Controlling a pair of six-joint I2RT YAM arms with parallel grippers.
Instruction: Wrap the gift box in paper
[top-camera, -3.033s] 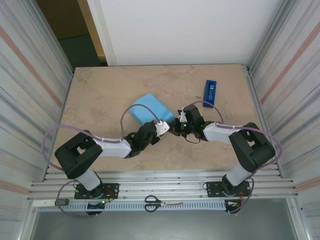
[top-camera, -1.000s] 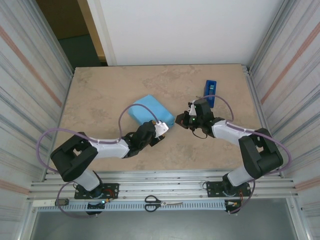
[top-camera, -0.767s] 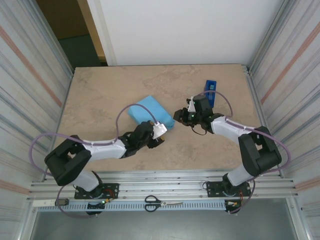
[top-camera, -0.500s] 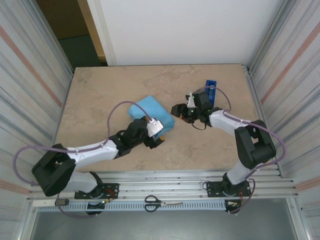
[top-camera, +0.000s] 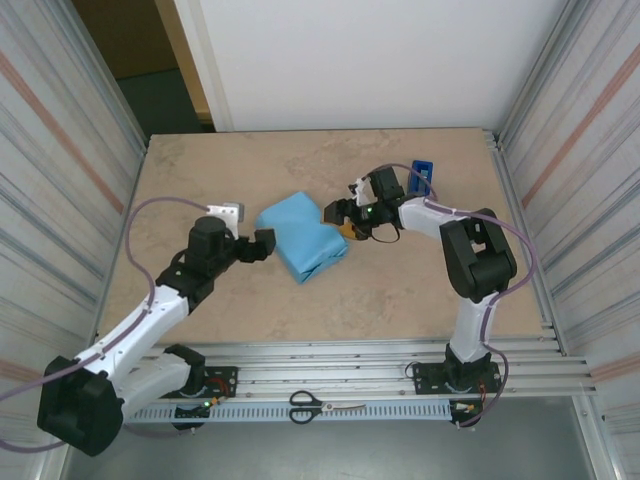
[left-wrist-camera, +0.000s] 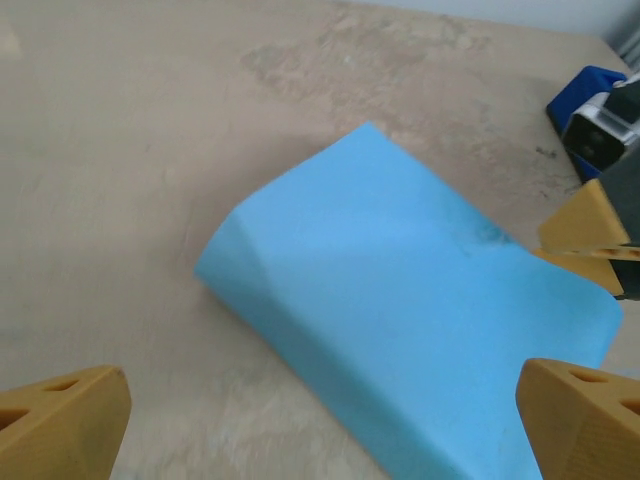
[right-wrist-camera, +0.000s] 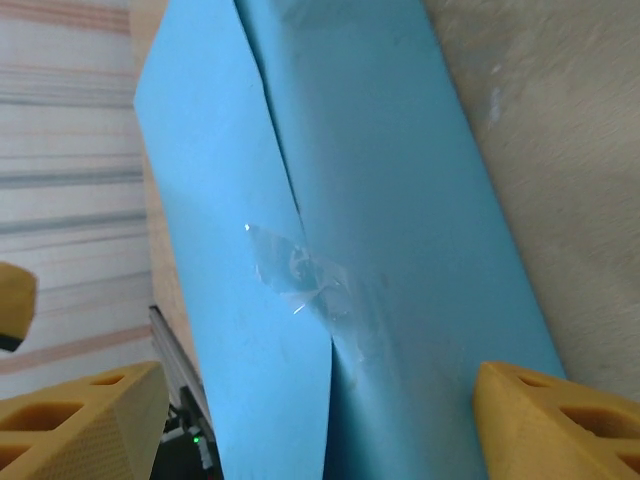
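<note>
The left gripper (top-camera: 262, 241) stands spread wide just left of the light sky-blue paper sheet (top-camera: 303, 236), which is folded into a flat parcel on the beige stone-patterned table (top-camera: 200, 180). The right gripper (top-camera: 337, 214), also spread, sits at the parcel's right edge. Clear tape (right-wrist-camera: 300, 276) crosses the seam.

The left gripper (top-camera: 265, 243) sits just beside the left edge of the paper (top-camera: 302, 236) with its jaws wide apart, so that side is blocked. The right gripper (top-camera: 338, 220) is close at the right corner of the paper, also spread wide. Its arm (top-camera: 430, 212) crosses the table (top-camera: 200, 170) to the right of the paper. Farther right of the paper stands the tape dispenser (top-camera: 422, 175), close to that arm. Behind the paper the table is bare up to the white wall (top-camera: 380, 60). In front of the paper it is bare up to the metal rail (top-camera: 330, 355).
</note>
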